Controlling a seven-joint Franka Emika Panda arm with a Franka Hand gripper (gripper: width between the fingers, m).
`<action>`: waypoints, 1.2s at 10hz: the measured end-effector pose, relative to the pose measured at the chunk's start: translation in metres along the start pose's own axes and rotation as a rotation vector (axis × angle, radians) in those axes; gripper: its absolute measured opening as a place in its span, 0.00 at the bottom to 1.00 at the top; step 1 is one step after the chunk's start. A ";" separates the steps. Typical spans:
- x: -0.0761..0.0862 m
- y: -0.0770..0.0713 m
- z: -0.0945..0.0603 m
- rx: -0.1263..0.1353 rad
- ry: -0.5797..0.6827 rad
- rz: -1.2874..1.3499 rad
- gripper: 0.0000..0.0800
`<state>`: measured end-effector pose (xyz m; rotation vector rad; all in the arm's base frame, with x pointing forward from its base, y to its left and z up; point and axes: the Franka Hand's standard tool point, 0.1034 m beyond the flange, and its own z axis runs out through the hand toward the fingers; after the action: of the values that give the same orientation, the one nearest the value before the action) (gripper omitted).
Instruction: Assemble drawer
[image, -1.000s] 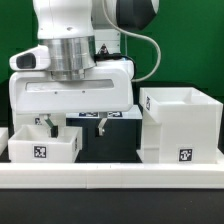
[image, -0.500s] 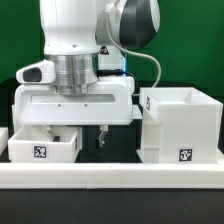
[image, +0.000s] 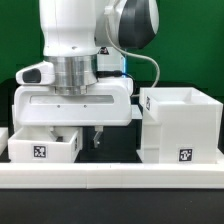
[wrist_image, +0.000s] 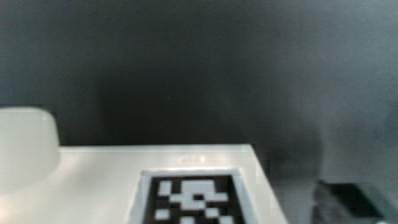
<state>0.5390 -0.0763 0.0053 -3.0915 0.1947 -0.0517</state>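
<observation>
A small white drawer box (image: 45, 148) with a marker tag stands at the exterior view's left. A larger white open box (image: 180, 125) with a tag stands at the right. My gripper (image: 76, 136) is low over the small box, jaws open. One finger is down inside the box and the other finger (image: 97, 135) hangs outside its right wall. I cannot tell whether either touches the wall. The wrist view shows a white panel with a black-and-white tag (wrist_image: 192, 200) and one dark fingertip (wrist_image: 356, 196) beside it.
A long white ledge (image: 110, 172) runs along the front of the table. Part of another white piece (image: 3, 136) shows at the far left edge. A green wall stands behind. A dark gap lies between the two boxes.
The gripper has come down from above the small box, so its fingers now straddle the box's right wall. The outer finger has shifted slightly inward in the last half second.
</observation>
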 end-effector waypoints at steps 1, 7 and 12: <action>0.000 0.000 0.000 0.000 0.000 0.000 0.55; 0.000 0.000 0.000 0.000 0.001 0.000 0.05; 0.000 -0.009 -0.021 0.012 -0.009 -0.126 0.05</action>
<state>0.5396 -0.0681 0.0264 -3.0878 -0.0005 -0.0430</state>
